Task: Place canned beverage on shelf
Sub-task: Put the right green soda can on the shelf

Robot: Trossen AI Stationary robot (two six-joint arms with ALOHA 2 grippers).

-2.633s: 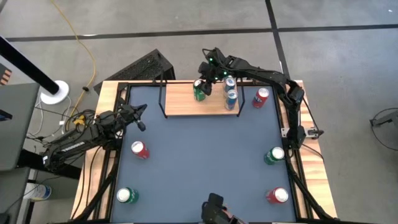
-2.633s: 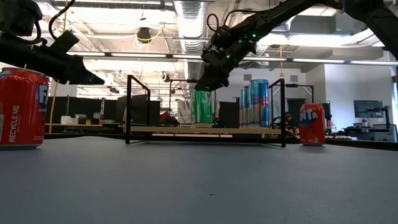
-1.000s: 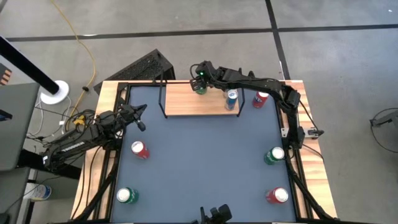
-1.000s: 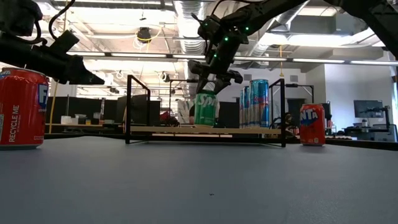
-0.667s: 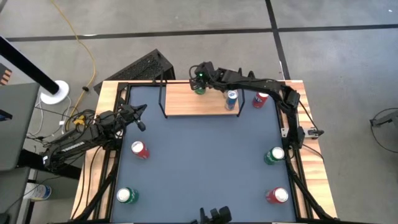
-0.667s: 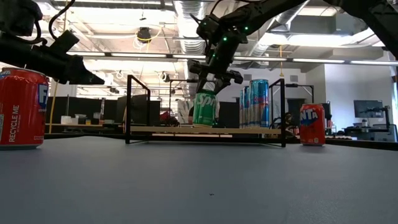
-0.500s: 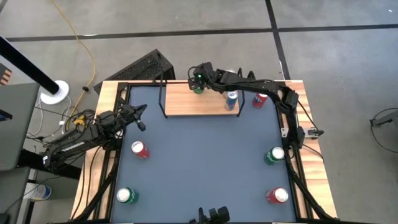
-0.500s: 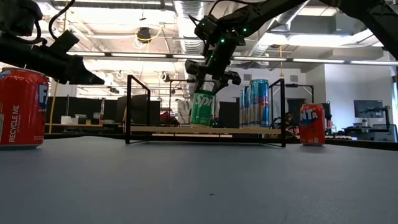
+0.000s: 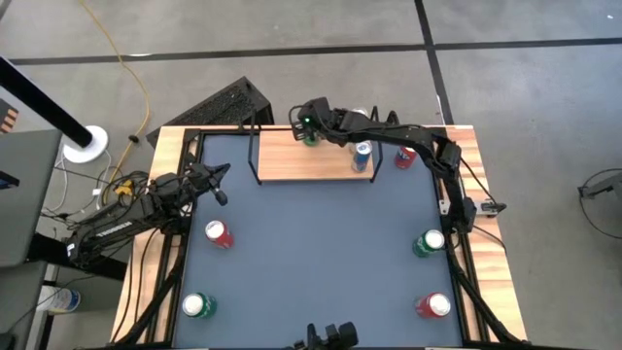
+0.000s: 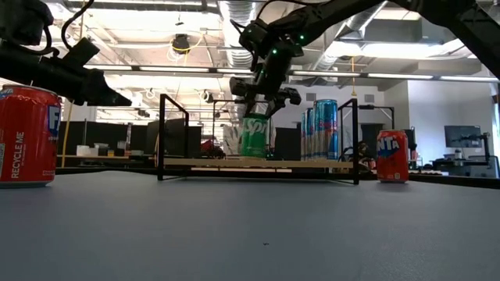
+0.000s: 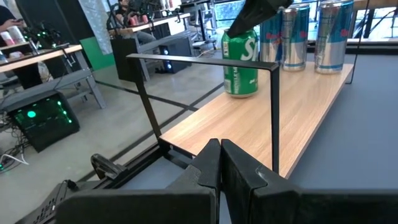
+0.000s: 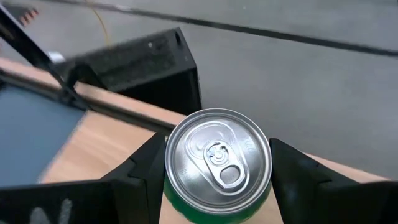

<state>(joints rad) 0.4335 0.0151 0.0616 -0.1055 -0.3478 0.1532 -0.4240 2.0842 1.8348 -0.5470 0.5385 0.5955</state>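
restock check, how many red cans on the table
3: one red can by the table's left edge, one at its front right corner, one beside the shelf's right end; none seems hidden.

High cam looks straight down on the whole table (image 9: 321, 243), low cam sits level at tabletop facing the room, both wrist cams are up close, and all four catch the shelf (image 9: 292, 160).

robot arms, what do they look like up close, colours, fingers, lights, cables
Both arms are dark, jointed, with black cables along the links. The right gripper has two flat black fingers; green lights glow on its wrist. The left gripper has two angular black fingers.
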